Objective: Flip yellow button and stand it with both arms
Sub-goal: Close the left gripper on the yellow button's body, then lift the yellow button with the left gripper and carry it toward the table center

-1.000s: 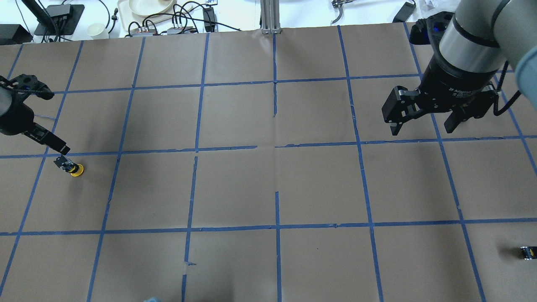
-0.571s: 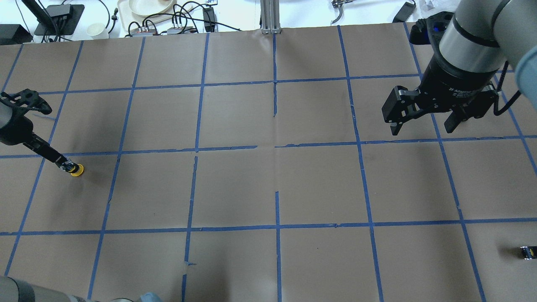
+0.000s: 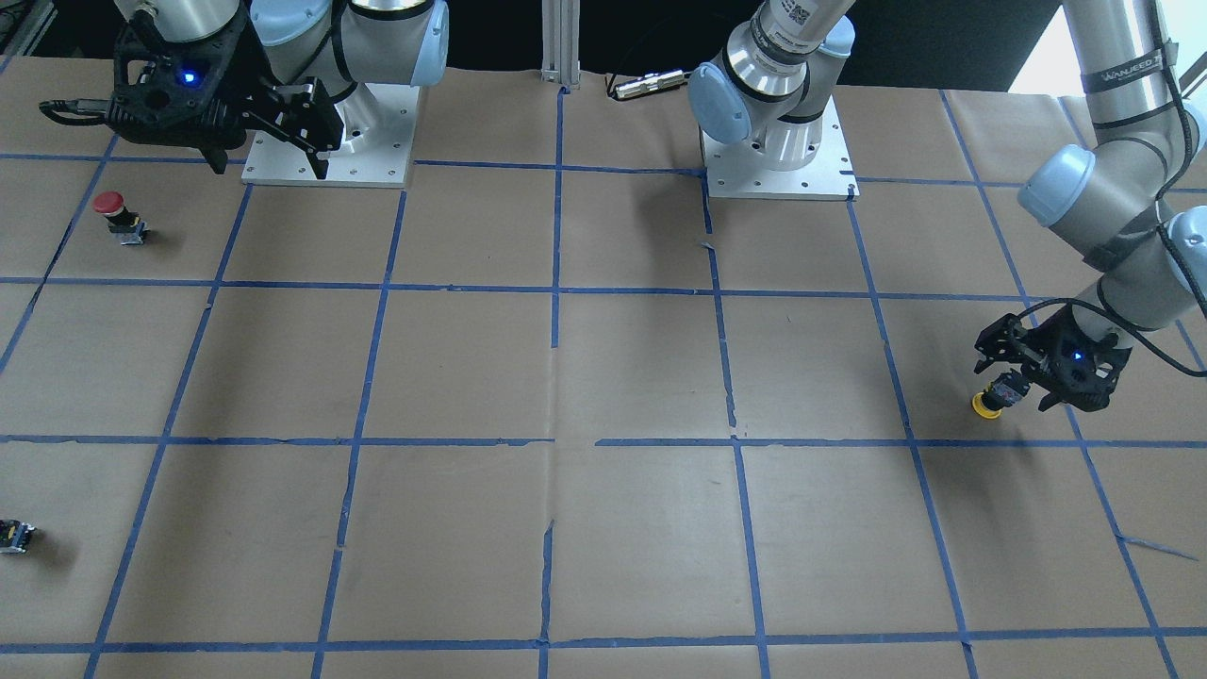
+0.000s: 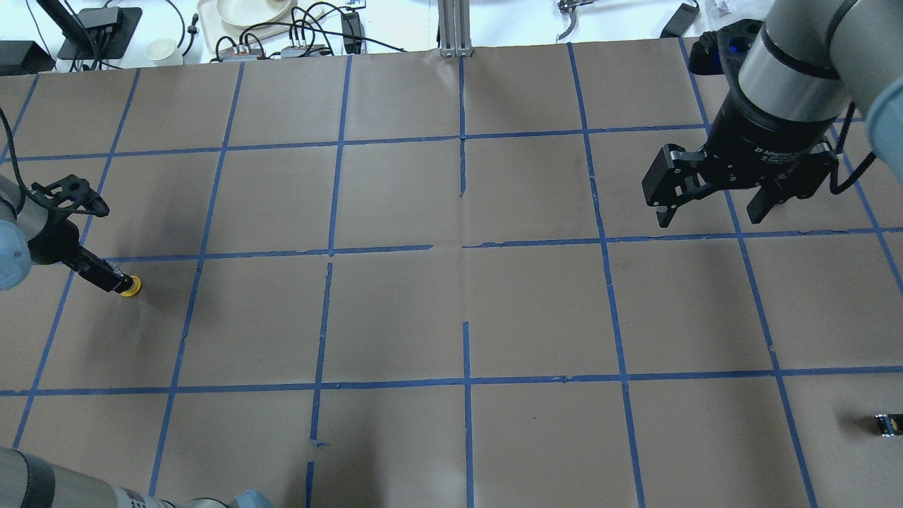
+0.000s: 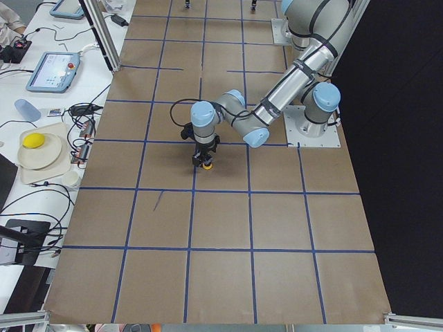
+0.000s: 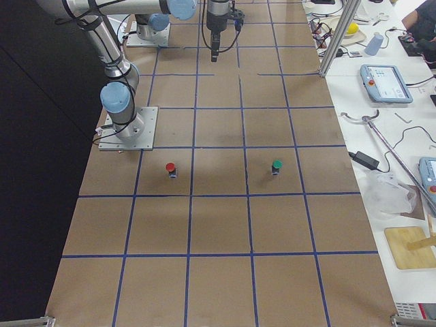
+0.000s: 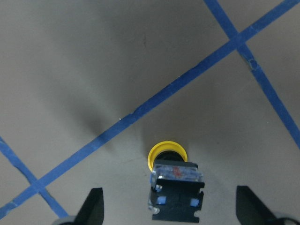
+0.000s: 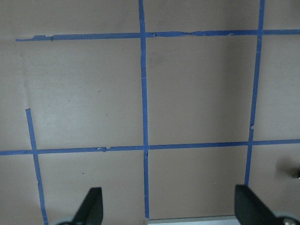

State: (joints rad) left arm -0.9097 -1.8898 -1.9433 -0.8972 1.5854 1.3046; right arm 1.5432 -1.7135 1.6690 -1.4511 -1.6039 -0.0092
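Note:
The yellow button (image 4: pixel 130 287) lies on the brown paper at the table's left edge. In the left wrist view its yellow cap (image 7: pixel 167 154) points away from the gripper and its black-and-grey body (image 7: pixel 176 189) is nearest the camera. My left gripper (image 4: pixel 111 280) is low over the table and open. Its fingers (image 7: pixel 92 207) stand wide on either side of the body without touching it. The button also shows in the front-facing view (image 3: pixel 986 405). My right gripper (image 4: pixel 710 214) hangs open and empty above the far right of the table.
A red-capped button (image 3: pixel 114 214) stands near the right arm's base. A green-capped button (image 6: pixel 276 165) stands beyond it. The red-capped button's body shows at the near right edge of the top view. Cables and dishes (image 4: pixel 247 14) sit past the far table edge.
My left gripper has come down and forward onto the yellow button, so its open fingers now straddle the body. The button and the right arm have not moved.

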